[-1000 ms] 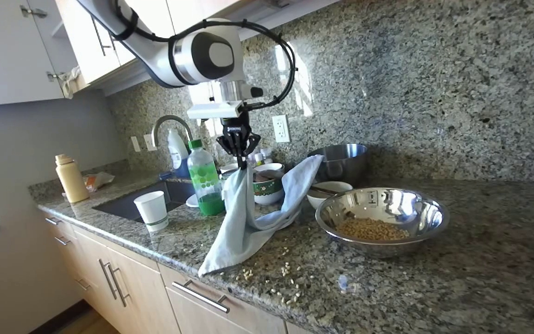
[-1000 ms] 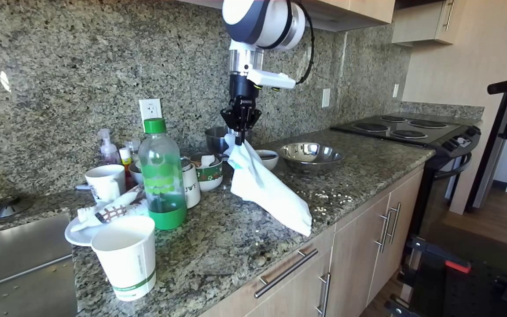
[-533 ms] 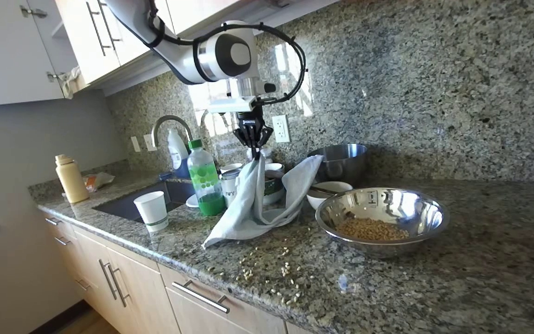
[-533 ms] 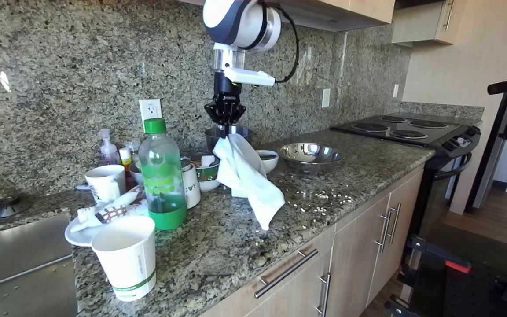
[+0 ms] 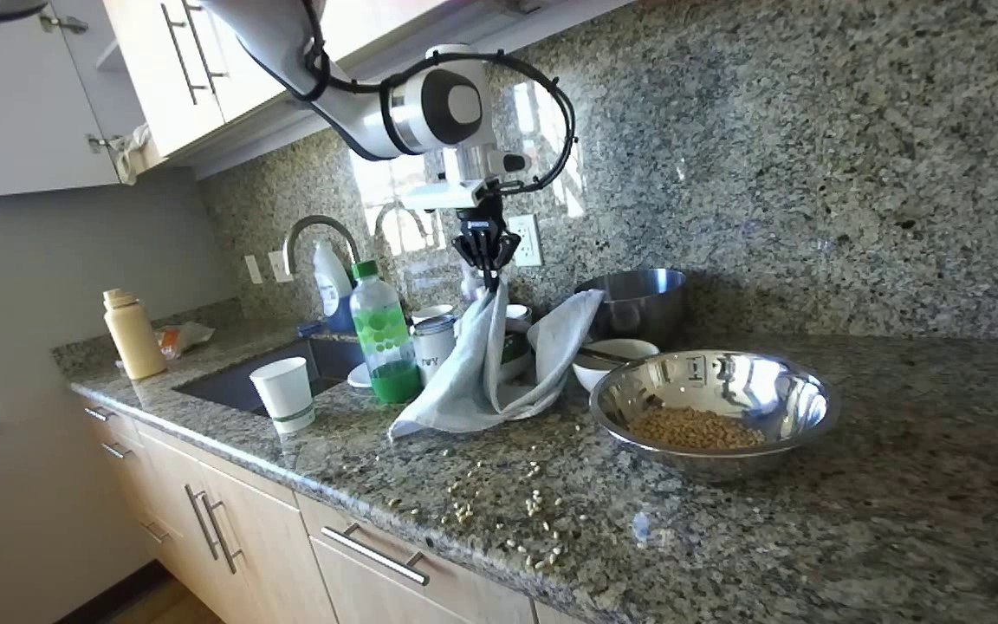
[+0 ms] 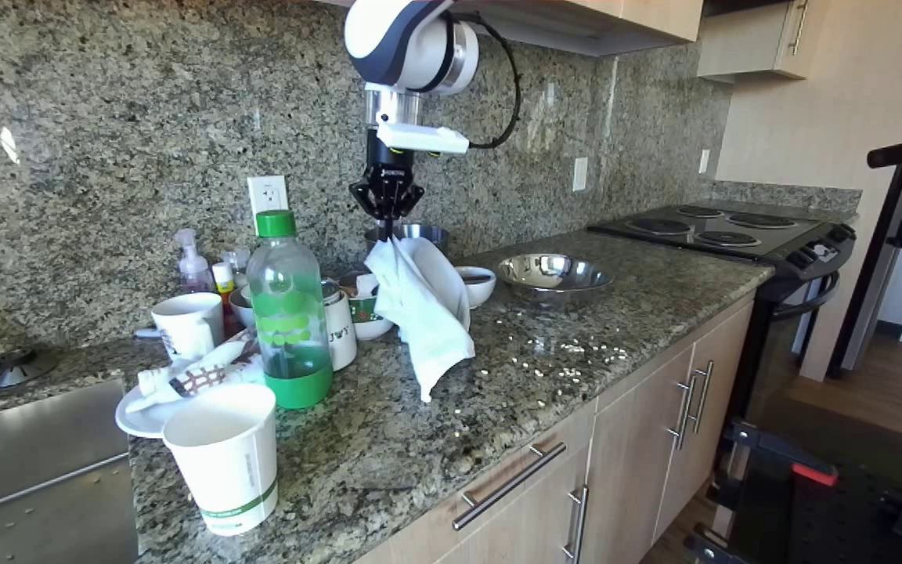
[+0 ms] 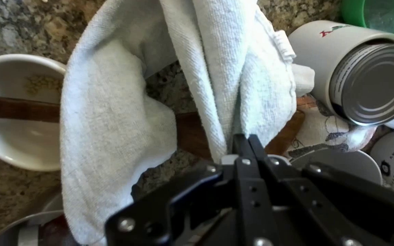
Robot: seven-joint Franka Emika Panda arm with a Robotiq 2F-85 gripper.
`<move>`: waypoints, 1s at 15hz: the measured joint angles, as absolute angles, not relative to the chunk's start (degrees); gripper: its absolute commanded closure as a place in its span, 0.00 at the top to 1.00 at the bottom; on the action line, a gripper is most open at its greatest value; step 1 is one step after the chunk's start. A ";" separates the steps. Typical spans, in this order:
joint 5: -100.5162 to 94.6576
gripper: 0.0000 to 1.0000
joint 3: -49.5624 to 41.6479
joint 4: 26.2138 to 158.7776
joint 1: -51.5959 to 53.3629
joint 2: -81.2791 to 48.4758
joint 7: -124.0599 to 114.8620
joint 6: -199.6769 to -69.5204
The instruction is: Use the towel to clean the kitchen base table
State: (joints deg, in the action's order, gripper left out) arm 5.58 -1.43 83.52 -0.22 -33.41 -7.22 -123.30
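A pale blue-white towel (image 5: 456, 390) hangs in folds from my gripper (image 5: 492, 284) over the granite counter (image 5: 352, 459). Both also show in an exterior view, the towel (image 6: 431, 321) below the gripper (image 6: 388, 233). In the wrist view the fingertips (image 7: 248, 138) are closed together on a pinch of the towel (image 7: 111, 102). One fold spreads to the side by the dark metal bowl; a lower corner reaches down to or just above the counter. Scattered pale grains (image 5: 534, 503) lie on the counter near its front edge, apart from the towel.
A shiny metal bowl (image 5: 780, 407) holds grains. A white bowl (image 7: 19, 136) with a wooden spoon, a dark metal bowl (image 5: 642, 303), a patterned mug (image 6: 373, 313), a can-topped mug (image 7: 315, 51), a green bottle (image 5: 386, 338), a paper cup (image 5: 282, 394) and the sink (image 6: 36, 478) surround the towel.
My gripper has moved back toward the wall and slightly up, with the towel in it. The towel's lower corner has drawn away from the counter's front edge, uncovering more grains.
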 measured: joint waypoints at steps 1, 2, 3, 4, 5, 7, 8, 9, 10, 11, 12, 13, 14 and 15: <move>5.42 0.00 -1.46 82.81 -0.21 -33.90 -7.48 -123.30; 5.16 0.00 -1.48 82.16 -0.21 -34.32 -7.95 -123.25; 4.95 0.26 -1.48 81.63 -0.21 -34.68 -8.29 -123.17; 4.94 0.28 -1.49 81.17 -0.21 -34.98 -8.32 -123.05; 4.94 0.32 -1.48 80.66 -0.20 -35.27 -8.32 -122.73; 4.97 0.48 -1.45 79.82 -0.21 -35.74 -8.32 -122.30; 5.16 0.56 -1.34 79.44 -0.23 -35.94 -8.30 -122.29; 5.51 0.63 -1.20 79.09 -0.25 -36.11 -8.27 -122.29; 5.95 0.69 -1.01 78.78 -0.29 -36.27 -8.19 -122.29; 6.75 0.78 -0.58 78.99 -0.34 -36.06 -8.01 -122.29; 7.31 0.85 -0.23 79.87 -0.35 -35.25 -7.89 -122.21; 7.79 0.94 0.02 81.37 -0.35 -33.77 -7.82 -121.86; 8.42 0.98 0.26 83.43 -0.38 -31.70 -7.49 -120.96; 9.19 1.00 0.41 85.85 -0.50 -29.23 -6.96 -119.70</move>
